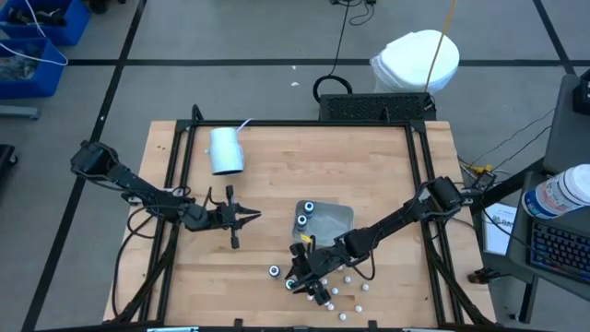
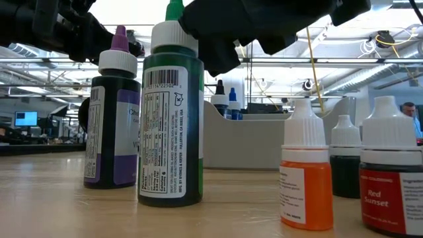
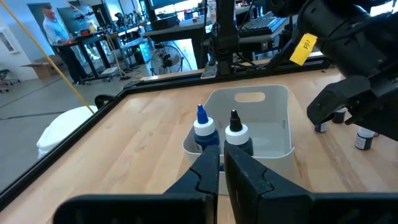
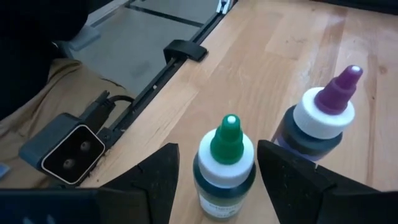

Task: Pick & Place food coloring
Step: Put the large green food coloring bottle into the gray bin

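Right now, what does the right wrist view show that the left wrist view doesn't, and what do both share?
Only the right wrist view shows the right gripper open around the green-tipped bottle, the purple-tipped bottle beside it, and a small camera at the table edge.

Only the left wrist view shows the left gripper shut and empty, the grey tray holding a blue-tipped bottle and a black-tipped bottle, plus a person in the background.

Both show the wooden table.

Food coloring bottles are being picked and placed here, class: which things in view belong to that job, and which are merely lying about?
Belongs to the job:
green-tipped bottle
purple-tipped bottle
orange bottle
two bottles in the tray
tray
open right pincer

Lying about:
pale blue cup
shut left pincer
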Tool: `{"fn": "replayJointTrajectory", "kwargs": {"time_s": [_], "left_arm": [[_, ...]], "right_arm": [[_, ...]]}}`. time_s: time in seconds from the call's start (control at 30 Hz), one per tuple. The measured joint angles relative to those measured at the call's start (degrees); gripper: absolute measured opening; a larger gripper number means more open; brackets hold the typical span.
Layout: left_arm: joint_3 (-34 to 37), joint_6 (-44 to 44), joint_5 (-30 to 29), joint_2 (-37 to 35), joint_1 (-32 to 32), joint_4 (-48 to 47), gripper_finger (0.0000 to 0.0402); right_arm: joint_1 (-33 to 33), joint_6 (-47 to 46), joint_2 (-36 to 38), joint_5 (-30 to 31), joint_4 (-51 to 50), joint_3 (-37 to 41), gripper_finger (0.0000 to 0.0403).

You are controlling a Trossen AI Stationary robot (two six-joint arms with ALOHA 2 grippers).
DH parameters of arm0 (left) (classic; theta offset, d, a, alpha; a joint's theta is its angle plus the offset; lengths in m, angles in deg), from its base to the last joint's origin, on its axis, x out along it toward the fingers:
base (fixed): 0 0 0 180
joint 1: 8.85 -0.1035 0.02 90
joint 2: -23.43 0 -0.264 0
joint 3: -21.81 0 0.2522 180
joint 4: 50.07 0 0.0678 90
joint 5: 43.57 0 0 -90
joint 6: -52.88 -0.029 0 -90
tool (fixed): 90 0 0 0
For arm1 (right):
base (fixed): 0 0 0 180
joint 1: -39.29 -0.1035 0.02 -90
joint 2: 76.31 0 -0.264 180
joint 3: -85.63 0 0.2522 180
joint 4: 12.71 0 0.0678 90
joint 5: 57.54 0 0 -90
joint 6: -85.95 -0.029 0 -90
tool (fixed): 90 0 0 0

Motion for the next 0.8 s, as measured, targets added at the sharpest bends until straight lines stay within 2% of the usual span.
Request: {"fn": "replayJointTrajectory", "kwargs": {"time_s": [0.27, 0.4, 0.53, 0.7, 0.8], "left_arm": [[0.0, 0.0, 0.0, 0.0, 0.0, 0.0, 0.0033], [0.0, 0.0, 0.0, 0.0, 0.0, 0.0, 0.0033], [0.0, 0.0, 0.0, 0.0, 0.0, 0.0, 0.0033], [0.0, 0.3, 0.0, 0.0, 0.0, 0.0, 0.0033], [0.0, 0.3, 0.0, 0.0, 0.0, -0.1, 0.0033]], "right_arm": [[0.0, 0.0, 0.0, 0.0, 0.2, 0.0, 0.0196], [0.0, 0.1, 0.0, 2.7, -0.1, 0.0, 0.0158], [0.1, 1.8, 0.0, 2.8, -0.1, 0.0, 0.011], [0.1, 2.2, 0.6, 2.7, -0.8, 0.0, 0.0107], [0.1, 2.2, 3.4, 1.8, -2.9, 0.0, 0.0107]]}}
